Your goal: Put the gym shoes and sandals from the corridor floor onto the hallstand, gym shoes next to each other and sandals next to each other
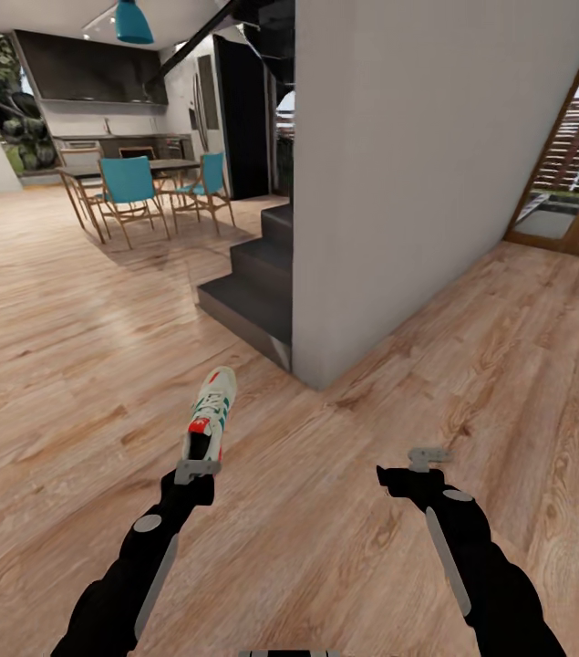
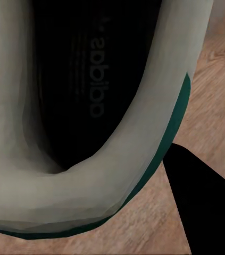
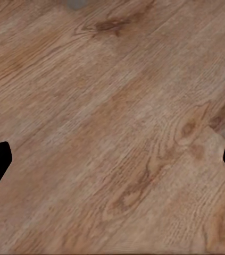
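One gym shoe (image 1: 210,412), white with green stripes and a red tongue, points away from me over the corridor floor (image 1: 344,547). My left gripper (image 1: 196,470) is at its heel. In the left wrist view the heel collar (image 2: 144,133) is very close. One black finger (image 2: 202,207) presses its outside, and the other is out of sight. My right gripper (image 1: 426,461) (image 3: 112,159) hangs open over bare planks, with its tips at the picture's edges. The sandals and the hallstand are out of view.
A white wall block (image 1: 417,182) stands ahead, with dark stairs (image 1: 253,292) on its left. A dining table with teal chairs (image 1: 134,187) is far back left. A glazed door (image 1: 572,182) is at the right. Open plank floor lies on both sides.
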You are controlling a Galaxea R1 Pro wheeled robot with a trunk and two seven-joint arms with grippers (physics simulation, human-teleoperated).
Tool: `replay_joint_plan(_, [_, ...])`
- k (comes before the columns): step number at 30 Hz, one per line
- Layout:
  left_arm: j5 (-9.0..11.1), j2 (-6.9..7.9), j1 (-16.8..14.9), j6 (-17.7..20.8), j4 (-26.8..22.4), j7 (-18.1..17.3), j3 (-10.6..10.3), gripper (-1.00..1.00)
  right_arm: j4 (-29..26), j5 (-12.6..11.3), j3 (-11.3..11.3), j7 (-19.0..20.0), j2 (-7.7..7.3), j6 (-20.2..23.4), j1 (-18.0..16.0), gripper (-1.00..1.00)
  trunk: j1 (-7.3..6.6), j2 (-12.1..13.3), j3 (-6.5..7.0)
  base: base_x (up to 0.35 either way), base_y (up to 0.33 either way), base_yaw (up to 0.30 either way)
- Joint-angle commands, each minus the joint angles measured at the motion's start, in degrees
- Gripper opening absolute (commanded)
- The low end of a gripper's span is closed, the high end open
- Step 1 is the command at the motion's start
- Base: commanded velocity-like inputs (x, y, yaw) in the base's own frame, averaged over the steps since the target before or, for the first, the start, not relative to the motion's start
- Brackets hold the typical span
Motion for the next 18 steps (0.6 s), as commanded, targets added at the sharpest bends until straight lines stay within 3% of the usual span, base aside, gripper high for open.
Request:
replay_joint_plan(1, [-0.2,-0.01,0.0,0.3,-0.1,0.0,0.0,-1.00,0.0,0.0,0.0,0.0,0.00,0.3,0.0,1.00,-0.01,0.0,0.02,-0.053,-0.344,-0.185])
replay_joint_plan(18, [-0.2,-0.01,0.0,0.4,-0.1,0.0,0.0,-1.00,0.0,-0.1,0.0,0.0,0.00,0.3,0.0,1.00,-0.01,0.0,1.07,-0.071,-0.344,-0.210])
